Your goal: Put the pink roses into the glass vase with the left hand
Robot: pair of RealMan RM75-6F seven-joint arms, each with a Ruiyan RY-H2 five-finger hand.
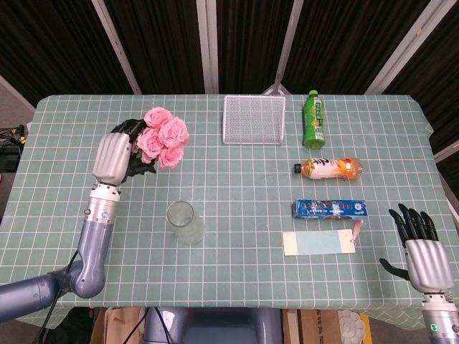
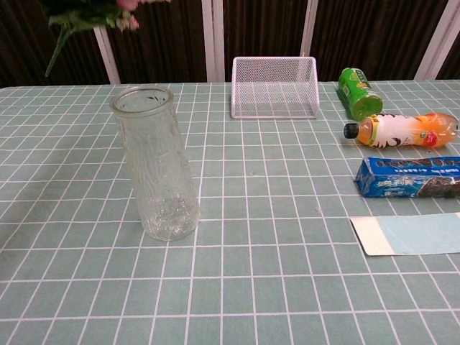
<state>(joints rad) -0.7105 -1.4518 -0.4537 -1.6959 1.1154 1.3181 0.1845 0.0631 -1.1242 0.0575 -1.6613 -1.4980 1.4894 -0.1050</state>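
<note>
The pink roses (image 1: 163, 137) sit in the upper left of the head view, gripped by the left hand (image 1: 115, 156), whose fingers wrap the green stems and leaves just beside the blooms; in the chest view only the leaves, a stem and some pink petals of the bunch (image 2: 79, 18) show at the top left edge, lifted clear of the table (image 1: 237, 193). The glass vase (image 1: 184, 221) stands upright below and to the right of the roses in the head view, apart from them, and fills the left centre of the chest view (image 2: 156, 172). Toward the top centre lies a white wire basket (image 1: 254, 120), with a green bottle (image 1: 313, 119) lying beside it on the right. Below that come an orange drink bottle (image 1: 330, 168) on its side, a blue packet (image 1: 329, 208), and a pale card (image 1: 318, 243). The right hand (image 1: 422, 252) hovers in the lower right corner of the head view, fingers spread apart and holding nothing.
</note>
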